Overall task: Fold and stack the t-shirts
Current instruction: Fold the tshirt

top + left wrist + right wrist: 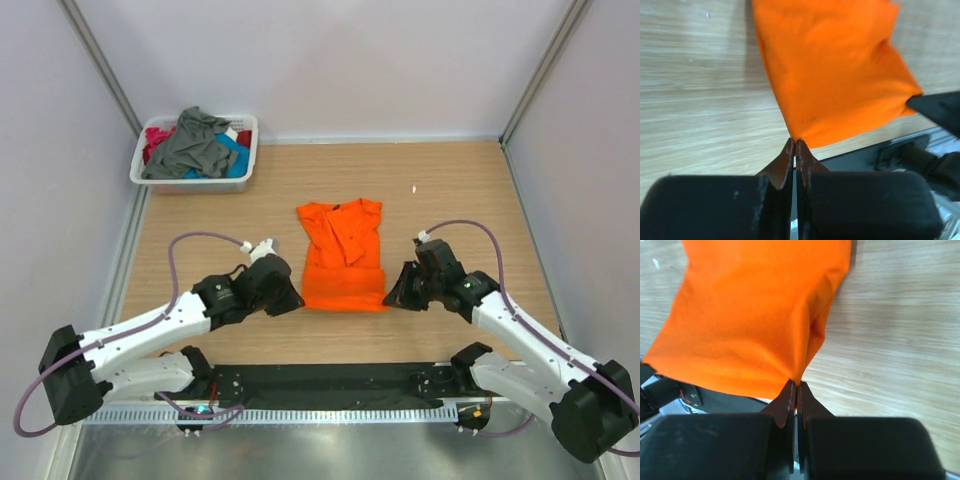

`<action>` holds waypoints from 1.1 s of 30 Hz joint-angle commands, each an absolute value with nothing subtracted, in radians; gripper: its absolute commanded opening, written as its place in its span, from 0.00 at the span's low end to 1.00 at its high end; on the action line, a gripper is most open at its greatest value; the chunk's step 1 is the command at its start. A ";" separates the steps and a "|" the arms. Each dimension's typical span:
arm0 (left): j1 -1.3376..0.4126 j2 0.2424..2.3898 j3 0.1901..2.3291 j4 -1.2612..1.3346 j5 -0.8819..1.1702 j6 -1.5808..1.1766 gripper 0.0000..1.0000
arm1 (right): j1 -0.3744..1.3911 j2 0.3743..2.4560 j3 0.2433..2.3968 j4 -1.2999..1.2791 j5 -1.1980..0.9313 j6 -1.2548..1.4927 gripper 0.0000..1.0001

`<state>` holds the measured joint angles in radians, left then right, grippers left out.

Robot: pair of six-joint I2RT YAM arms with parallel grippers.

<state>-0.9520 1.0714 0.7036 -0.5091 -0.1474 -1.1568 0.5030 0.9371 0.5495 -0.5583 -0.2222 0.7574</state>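
An orange t-shirt [343, 257] lies on the wooden table with its sleeves folded in and its collar toward the far side. My left gripper [298, 299] is shut on its near left corner [801, 134], fingertips pinching the fabric. My right gripper [387, 298] is shut on the near right corner [799, 375] in the same way. The shirt's near edge is slightly lifted between the two grippers. Other t-shirts, dark grey [192, 143], teal-blue [234, 155] and red-pink [156, 139], lie piled in the basket at the far left.
A white plastic laundry basket [246, 172] stands in the far left corner. A black strip [330, 382] with the arm bases runs along the near edge of the table. Grey walls enclose the table on three sides. A small white speck [415, 188] lies on the wood.
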 commanded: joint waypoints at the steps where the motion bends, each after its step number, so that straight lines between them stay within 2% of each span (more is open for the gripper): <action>1: -0.956 1.022 0.822 -0.693 -0.319 -1.255 0.00 | 0.503 0.933 0.647 -0.669 -0.141 0.793 0.01; 7: -0.939 1.094 1.038 -0.802 -0.469 -1.273 0.00 | 0.503 1.109 0.863 -0.692 -0.046 0.735 0.01; 10: -0.893 1.175 1.100 -0.799 -0.456 -1.276 0.00 | 0.500 1.213 1.021 -0.698 -0.005 0.683 0.01; 14: -0.809 1.242 1.112 -0.717 -0.407 -1.284 0.00 | 0.471 1.322 1.127 -0.690 0.067 0.617 0.01; 23: -0.689 1.367 1.219 -0.624 -0.379 -1.244 0.00 | 0.310 1.468 1.219 -0.581 -0.089 0.574 0.01; 33: -0.615 1.482 1.227 -0.565 -0.357 -1.269 0.00 | 0.265 1.673 1.338 -0.532 -0.170 0.534 0.01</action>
